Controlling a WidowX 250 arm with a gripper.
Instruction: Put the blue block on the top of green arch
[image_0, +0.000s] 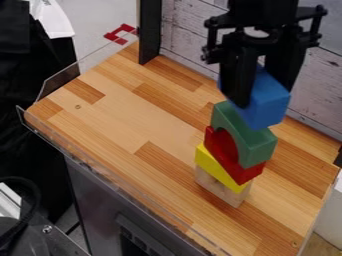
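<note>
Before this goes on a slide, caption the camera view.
Gripper holding blue block over green arch, which tops a red piece, yellow piece and wooden block.

Top edge crops arm above black gripper (262, 95), where one finger masks part of blue block (272, 102) from us. Block in turn blocks our view of green arch's (259, 150) upper surface; whether two touch, we cannot tell. Far sides of red block (247, 172), yellow block (212, 162) and wooden block (217, 187) sit hidden from us. Bottom edge clips worktop (133, 125); top edge cuts black post (150, 30); left edge trims dark cable (32, 187). Small controls on front panel (133, 240) defy our reading.
</note>
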